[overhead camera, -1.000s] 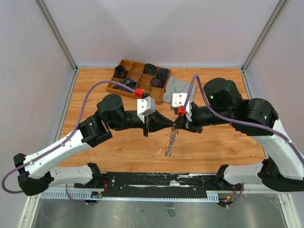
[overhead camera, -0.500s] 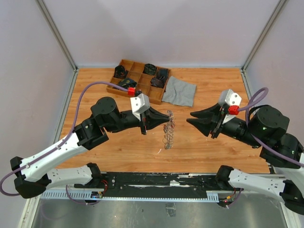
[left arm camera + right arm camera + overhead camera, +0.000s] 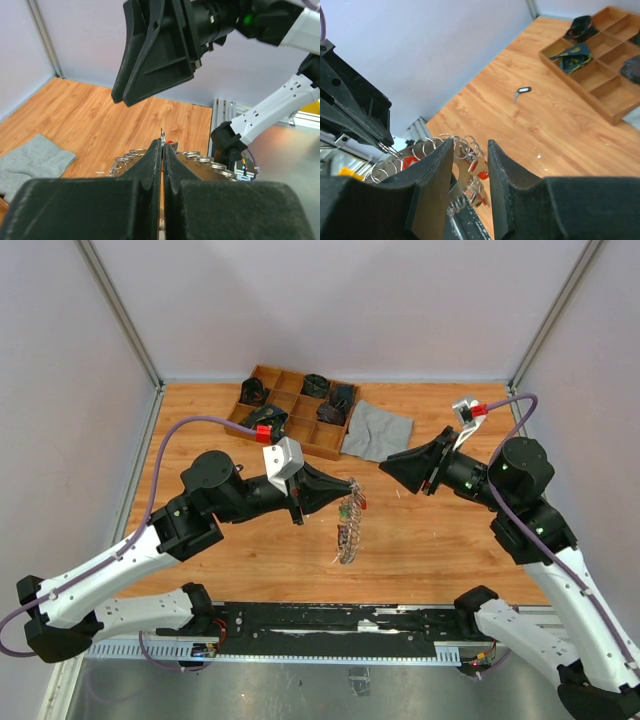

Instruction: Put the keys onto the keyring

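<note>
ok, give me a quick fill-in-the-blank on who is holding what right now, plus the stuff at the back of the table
1. The left pincer is ___ on the keyring, which hangs from it.
2. The right pincer, jaws apart and clear of the keyring, grips ___.
3. In the top view the grey cloth lies to the ___ of the wooden tray.

Missing words: shut; nothing; right

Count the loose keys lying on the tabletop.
1: a dark-headed key on the table near the tray, seen from the right wrist; others may be hidden.
</note>
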